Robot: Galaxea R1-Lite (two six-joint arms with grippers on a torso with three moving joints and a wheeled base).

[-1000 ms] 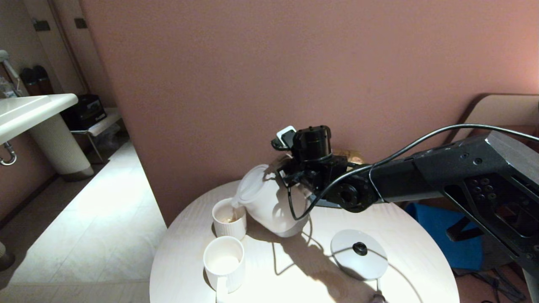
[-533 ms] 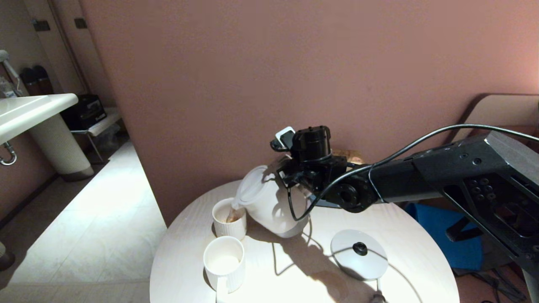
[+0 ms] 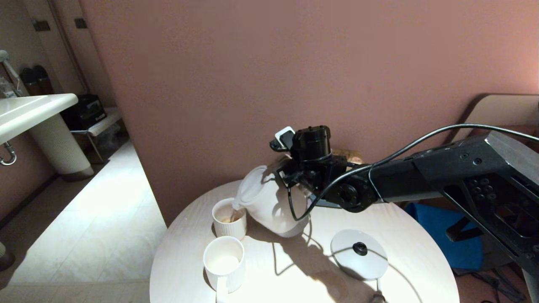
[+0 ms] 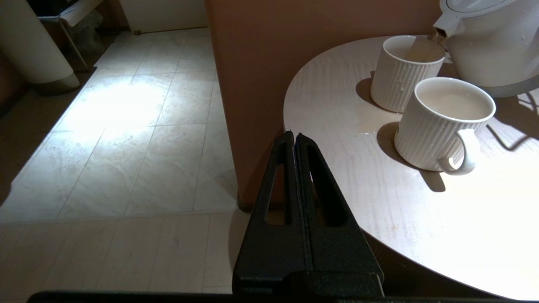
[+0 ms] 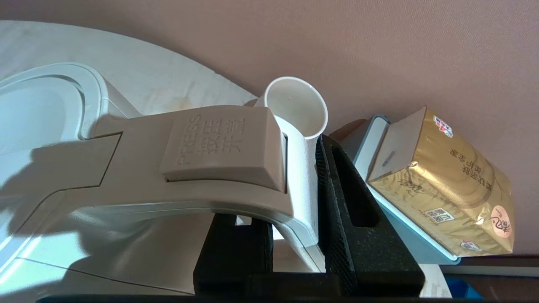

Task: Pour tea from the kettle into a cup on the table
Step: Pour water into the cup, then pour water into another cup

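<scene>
Two cups point(image 3: 229, 219) beside tilted kettle point(image 3: 271, 204)

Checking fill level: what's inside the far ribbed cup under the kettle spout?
The far cup holds a little orange-brown tea low down. The tilted kettle, held by the right gripper, has its spout over the rim and hides part of the inside.

From my head camera, the black arm point(image 3: 421, 176) covers the back of the kettle point(image 3: 269, 202), so I can't see the handle there. The near cup point(image 3: 224, 263) has its handle cut off by the picture's bottom edge. In the left wrist camera, the top of the kettle runs off the picture. In the right wrist camera, the kettle's spout is out of the picture, past the left edge, and the gold bag's point(image 5: 446, 189) small writing is too tiny for me to read.
</scene>
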